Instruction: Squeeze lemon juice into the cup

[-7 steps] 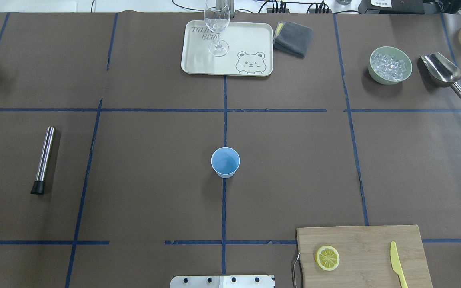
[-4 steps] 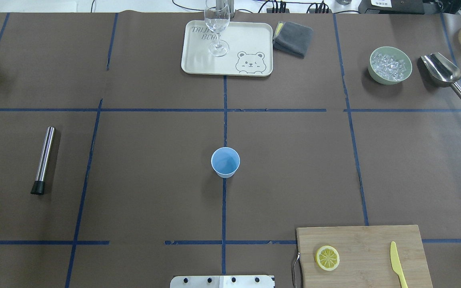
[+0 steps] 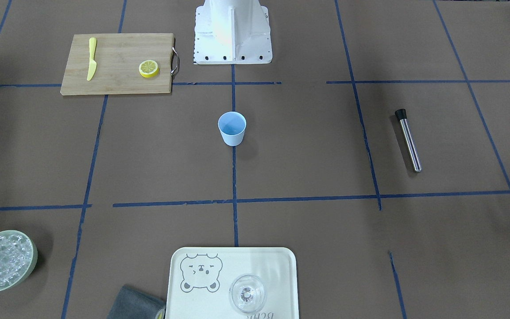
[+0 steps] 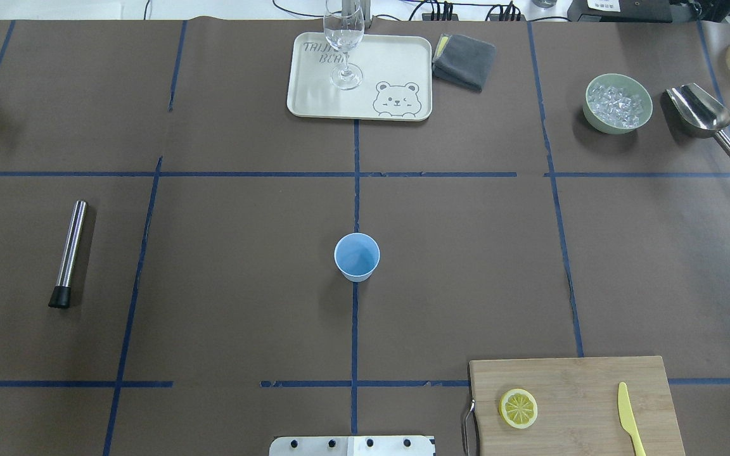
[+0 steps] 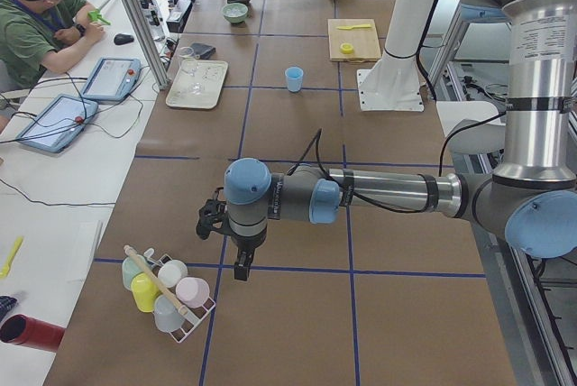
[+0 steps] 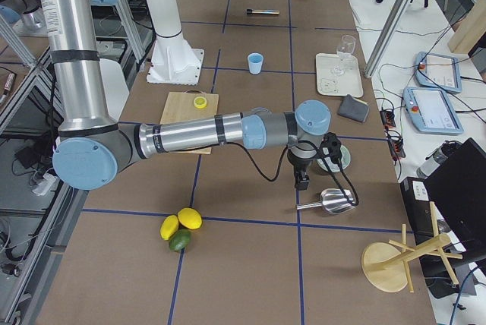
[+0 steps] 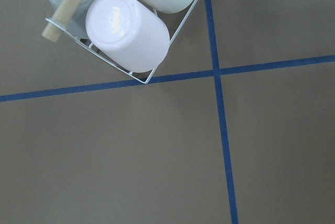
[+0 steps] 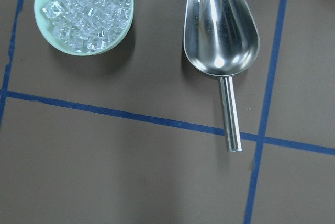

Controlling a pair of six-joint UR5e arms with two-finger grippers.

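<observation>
Left gripper [image 5: 242,270] hangs beside the rack of cups [image 5: 167,300], jaws open. The cup [image 4: 357,256] stands upright and unheld at table centre, judged liable to tip if bumped. The lemon [image 4: 518,408] lies flat on the cutting board [image 4: 580,380] near the knife [image 4: 630,418], and the right gripper [image 6: 302,183], likewise open, hangs over the bowl of ice [image 8: 84,12] and the scoop [image 8: 221,30]; a thin flat slice invites a missed pinch.

Cup [image 4: 357,256] at centre of the counter [image 4: 244,253]. Near right: board [image 4: 574,386] carrying lemon [image 4: 518,408], with knife [image 4: 630,418] to its right. Far centre: tray [image 4: 397,63] bearing glass [image 4: 343,38]; cloth [image 4: 464,60] just right of it, perhaps touching. Far right: bowl [image 4: 588,111], scoop [image 4: 697,111] beside it. Left: rod [image 4: 71,250] lying flat.
</observation>
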